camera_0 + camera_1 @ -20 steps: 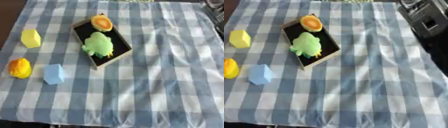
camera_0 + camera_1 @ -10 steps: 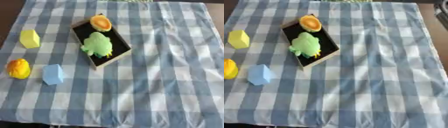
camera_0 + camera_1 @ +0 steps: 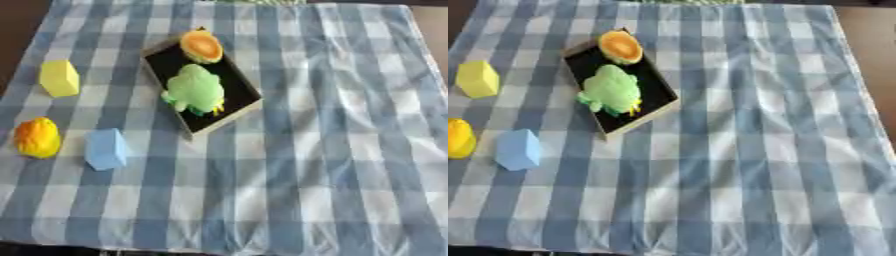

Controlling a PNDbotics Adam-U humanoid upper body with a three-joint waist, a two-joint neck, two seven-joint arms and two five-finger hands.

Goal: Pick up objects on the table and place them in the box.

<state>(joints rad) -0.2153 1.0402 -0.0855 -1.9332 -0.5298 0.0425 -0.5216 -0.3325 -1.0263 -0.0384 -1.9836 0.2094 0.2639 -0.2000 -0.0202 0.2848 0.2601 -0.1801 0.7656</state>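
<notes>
Left eye view: blue-and-white checked cloth (image 3: 332, 150) covers the table. Shallow black box (image 3: 229, 80) lies askew, upper left of centre, holding a green frog toy (image 3: 195, 90); an orange round object (image 3: 202, 46) sits at its far end. Left of the box, on the cloth: yellow block (image 3: 59, 78), orange-yellow toy (image 3: 37, 137), light blue block (image 3: 106, 148). Right eye view: same layout; orange-yellow toy cut by the left edge. Neither hand shows in either view, state cannot be told.

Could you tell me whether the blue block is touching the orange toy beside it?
Apart. The left eye view shows a strip of checked cloth between the blue block and the orange toy.
</notes>
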